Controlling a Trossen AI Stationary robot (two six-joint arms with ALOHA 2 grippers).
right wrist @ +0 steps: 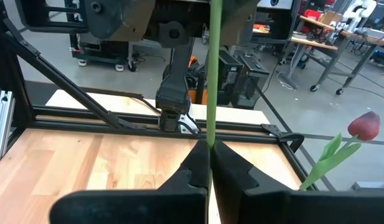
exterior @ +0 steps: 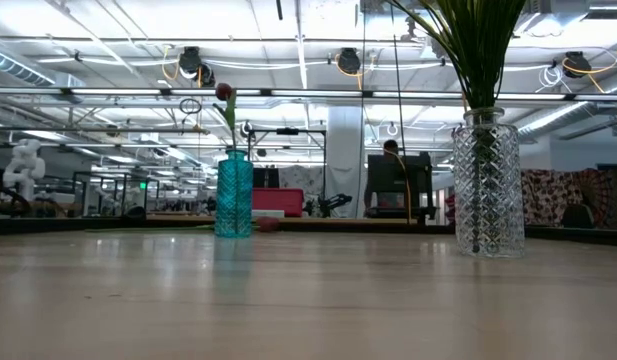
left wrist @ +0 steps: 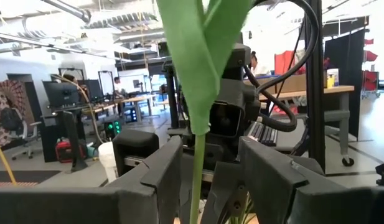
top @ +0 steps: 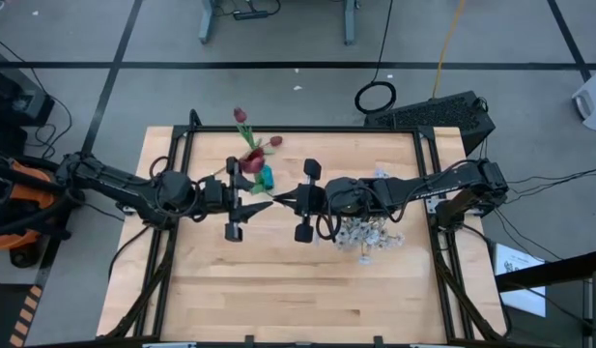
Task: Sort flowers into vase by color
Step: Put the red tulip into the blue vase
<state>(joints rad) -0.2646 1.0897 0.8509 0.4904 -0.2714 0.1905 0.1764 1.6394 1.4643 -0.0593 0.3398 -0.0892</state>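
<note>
Green stem (right wrist: 211, 74) seemingly between both end effectors.

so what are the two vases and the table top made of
Teal vase: looks like tinted glass or clear plastic, see-through with vertical ribbing. Clear vase: likely cut glass or moulded plastic, colourless with a diamond pattern catching light. Table top: pale wood planks with visible grain and joints, smooth matte finish.

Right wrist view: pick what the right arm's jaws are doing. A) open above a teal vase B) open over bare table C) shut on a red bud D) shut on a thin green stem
D: the right gripper has its jaws pressed together on the green stem, which rises straight up from them.
</note>
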